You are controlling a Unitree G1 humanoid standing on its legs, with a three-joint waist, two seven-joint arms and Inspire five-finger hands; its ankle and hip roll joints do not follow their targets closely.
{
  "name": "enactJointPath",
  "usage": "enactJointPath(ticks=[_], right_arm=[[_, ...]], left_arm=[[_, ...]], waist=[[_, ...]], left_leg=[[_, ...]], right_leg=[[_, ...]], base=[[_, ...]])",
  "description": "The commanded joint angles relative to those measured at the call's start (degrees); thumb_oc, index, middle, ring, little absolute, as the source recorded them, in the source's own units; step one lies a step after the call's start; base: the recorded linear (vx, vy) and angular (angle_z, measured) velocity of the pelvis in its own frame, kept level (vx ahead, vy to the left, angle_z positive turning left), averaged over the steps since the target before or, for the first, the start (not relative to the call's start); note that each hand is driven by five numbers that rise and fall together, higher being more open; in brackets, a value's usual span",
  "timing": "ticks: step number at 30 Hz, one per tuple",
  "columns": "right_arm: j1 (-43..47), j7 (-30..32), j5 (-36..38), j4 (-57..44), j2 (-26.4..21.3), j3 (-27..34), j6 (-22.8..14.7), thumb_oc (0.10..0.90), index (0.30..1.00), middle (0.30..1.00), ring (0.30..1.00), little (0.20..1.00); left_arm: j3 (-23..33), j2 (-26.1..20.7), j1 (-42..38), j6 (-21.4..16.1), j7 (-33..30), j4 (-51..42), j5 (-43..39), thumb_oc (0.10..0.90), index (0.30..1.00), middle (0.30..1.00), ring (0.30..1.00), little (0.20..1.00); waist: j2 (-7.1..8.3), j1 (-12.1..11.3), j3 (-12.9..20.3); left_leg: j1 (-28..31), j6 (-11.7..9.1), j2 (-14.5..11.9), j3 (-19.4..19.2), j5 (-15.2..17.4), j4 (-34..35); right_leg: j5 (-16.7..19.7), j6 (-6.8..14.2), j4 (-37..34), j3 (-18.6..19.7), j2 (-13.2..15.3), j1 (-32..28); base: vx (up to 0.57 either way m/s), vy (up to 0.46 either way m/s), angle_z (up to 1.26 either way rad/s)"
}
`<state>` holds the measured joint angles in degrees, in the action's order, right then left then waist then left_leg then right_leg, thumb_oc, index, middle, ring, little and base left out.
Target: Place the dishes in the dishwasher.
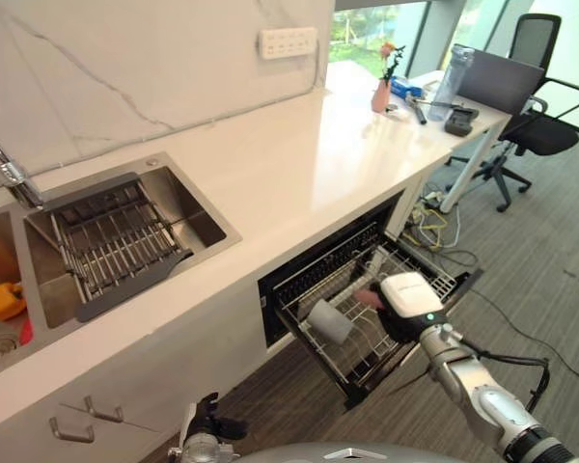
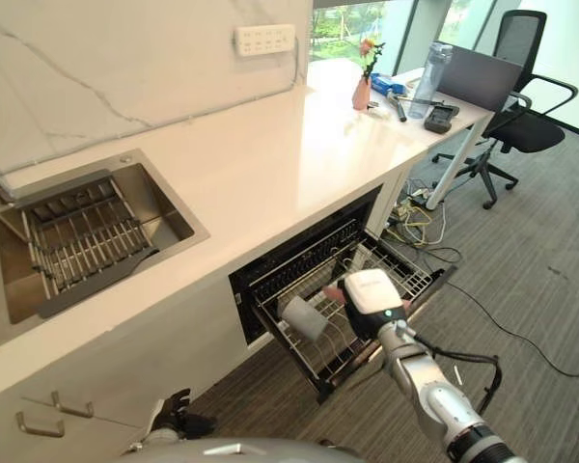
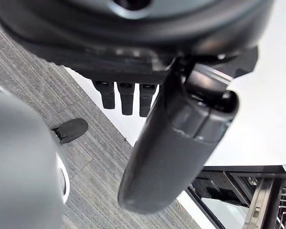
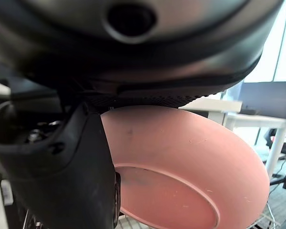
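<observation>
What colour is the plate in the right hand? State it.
Pink. The plate, held in the right hand, shows best in the right wrist view.

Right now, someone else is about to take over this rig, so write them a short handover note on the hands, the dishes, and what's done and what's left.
Right hand: shut on a pink plate, thumb across its face, held over the pulled-out dishwasher rack.
Left hand: holds nothing, hanging low beside the counter front, fingers pointing out fairly straight.
Dishes: a grey cup lies on its side in the rack. The pink plate is not yet set down.
Done: dishwasher open, rack out, cup loaded.
Left: seat the plate in the rack and let go. Coloured items sit in the sink at far left; I can't tell what they are.
</observation>
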<state>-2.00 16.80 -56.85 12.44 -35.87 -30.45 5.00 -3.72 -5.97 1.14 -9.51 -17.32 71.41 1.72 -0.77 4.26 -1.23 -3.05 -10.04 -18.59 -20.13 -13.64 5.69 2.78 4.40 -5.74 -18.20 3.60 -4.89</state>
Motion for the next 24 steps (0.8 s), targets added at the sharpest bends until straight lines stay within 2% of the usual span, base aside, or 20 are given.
enactJointPath(ticks=[1, 6, 10, 12, 13, 14, 15, 18, 19, 20, 22, 24], right_arm=[[13.2, 6.7, -3.5, -3.6, 0.8, 5.2, 2.6, 0.400, 0.300, 0.300, 0.300, 0.300], [19.5, 10.2, -6.5, 12.0, 3.3, -1.7, 7.5, 0.400, 0.300, 0.300, 0.300, 0.300], [23.4, 12.1, -5.8, 23.4, 7.0, -5.3, 10.7, 0.400, 0.300, 0.300, 0.300, 0.300], [23.9, 12.2, -5.4, 26.3, 8.0, -6.0, 10.8, 0.400, 0.300, 0.300, 0.300, 0.300], [25.4, 12.5, -3.9, 31.6, 9.7, -6.9, 10.8, 0.400, 0.300, 0.300, 0.300, 0.300], [25.4, 12.5, -3.9, 31.6, 9.7, -6.9, 10.8, 0.400, 0.300, 0.300, 0.300, 0.300], [27.0, 13.4, -1.6, 39.1, 11.8, -8.0, 10.7, 0.400, 0.300, 0.300, 0.300, 0.300], [27.8, 14.2, -0.2, 42.3, 12.9, -8.3, 10.8, 0.400, 0.300, 0.300, 0.300, 0.300], [28.2, 15.0, 1.6, 43.5, 13.6, -7.6, 10.7, 0.587, 0.580, 0.580, 0.580, 0.580], [29.3, 13.9, 2.9, 43.7, 14.3, -7.8, 10.6, 0.800, 0.900, 0.900, 0.900, 0.900], [29.1, 11.0, 4.8, 41.0, 14.1, -7.1, 8.4, 0.800, 0.900, 0.900, 0.900, 0.900], [27.0, 8.6, 9.0, 32.1, 10.9, -4.1, 3.8, 0.800, 0.900, 0.900, 0.900, 0.900]], left_arm=[[-4.3, -1.7, -2.3, -0.7, -1.1, 3.5, -0.1, 0.800, 0.900, 0.900, 0.900, 0.900], [-4.3, -2.2, -2.3, -1.8, -2.3, 3.0, -1.3, 0.800, 0.900, 0.900, 0.900, 0.900], [-5.3, -2.8, -2.2, -2.0, -2.4, 2.8, -1.0, 0.800, 0.900, 0.900, 0.900, 0.900], [-5.6, -2.9, -2.1, -2.1, -2.4, 2.8, -0.9, 0.800, 0.900, 0.900, 0.900, 0.900], [-6.1, -3.1, -2.1, -2.2, -2.5, 2.8, -0.5, 0.800, 0.900, 0.900, 0.900, 0.900], [-6.1, -3.1, -2.1, -2.2, -2.5, 2.8, -0.5, 0.800, 0.900, 0.900, 0.900, 0.900], [-7.3, -2.9, -2.1, -2.4, -2.2, 3.3, 0.0, 0.800, 0.900, 0.900, 0.900, 0.900], [-7.7, -2.9, -2.1, -2.5, -2.1, 3.5, -0.1, 0.800, 0.900, 0.900, 0.900, 0.900], [-8.1, -2.8, -2.1, -2.7, -2.1, 3.5, 0.2, 0.800, 0.900, 0.900, 0.900, 0.900], [-8.7, -2.7, -2.1, -2.7, -2.2, 2.9, 0.1, 0.800, 0.900, 0.900, 0.900, 0.900], [-8.5, -2.7, -2.0, -2.7, -1.9, 3.0, 0.3, 0.800, 0.900, 0.900, 0.900, 0.900], [-7.7, -2.7, -1.9, -2.3, -1.5, 2.9, 0.6, 0.800, 0.900, 0.900, 0.900, 0.900]], waist=[[-0.15, -2.6, -3.0], [-0.52, -4.7, -2.9], [-1.22, -5.8, -3.3], [-1.49, -6.0, -3.4], [-2.12, -6.6, -3.6], [-2.12, -6.6, -3.6], [-3.15, -7.4, -4.0], [-3.44, -7.6, -3.9], [-3.70, -7.6, -3.9], [-4.28, -7.6, -4.1], [-4.34, -7.4, -4.1], [-4.08, -6.7, -3.7]], left_leg=[[5.5, 1.6, 2.2, -2.0, 9.4, -0.7], [4.8, 1.6, 2.0, -1.3, 9.2, -0.7], [3.8, 1.4, 2.1, -0.4, 8.9, -0.7], [3.6, 1.4, 2.1, -0.2, 8.7, -0.7], [3.2, 1.3, 2.2, 0.3, 8.5, -0.7], [3.2, 1.3, 2.2, 0.3, 8.5, -0.7], [2.6, 1.3, 2.3, 0.8, 8.3, -0.7], [2.4, 1.3, 2.4, 0.9, 8.2, -0.7], [2.2, 1.2, 2.4, 1.1, 8.1, -0.7], [2.1, 1.2, 2.5, 1.2, 8.0, -0.7], [2.1, 1.1, 2.5, 1.2, 7.9, -0.7], [2.5, 1.1, 2.5, 1.0, 8.0, -0.7]], right_leg=[[-2.6, -0.4, 0.7, 1.7, 5.9, 4.0], [-2.9, -0.7, 0.7, 0.9, 5.8, 3.8], [-2.9, -0.8, 0.7, 0.8, 5.7, 3.9], [-3.0, -0.7, 0.7, 0.7, 5.7, 4.0], [-3.1, -0.7, 0.7, 0.6, 5.8, 4.1], [-3.1, -0.7, 0.7, 0.6, 5.8, 4.1], [-3.2, -0.6, 0.7, 0.3, 5.9, 4.2], [-3.2, -0.6, 0.7, 0.3, 6.0, 4.3], [-3.3, -0.6, 0.7, 0.3, 6.0, 4.4], [-3.3, -0.5, 0.7, 0.5, 6.0, 4.5], [-3.2, -0.5, 0.7, 0.5, 6.1, 4.5], [-3.0, -0.5, 0.7, 0.6, 6.1, 4.2]], base=[[0.02, -0.034, 0.12], [0.02, -0.044, 0.05], [0.01, -0.026, 0.13], [0.01, -0.015, 0.12], [0.01, -0.006, 0.05], [0.02, -0.017, 0.06], [0.00, 0.000, 0.00], [0.00, 0.000, 0.00], [0.02, -0.002, 0.10], [0.03, -0.004, 0.15], [0.03, -0.015, 0.09], [0.05, -0.027, 0.01]])
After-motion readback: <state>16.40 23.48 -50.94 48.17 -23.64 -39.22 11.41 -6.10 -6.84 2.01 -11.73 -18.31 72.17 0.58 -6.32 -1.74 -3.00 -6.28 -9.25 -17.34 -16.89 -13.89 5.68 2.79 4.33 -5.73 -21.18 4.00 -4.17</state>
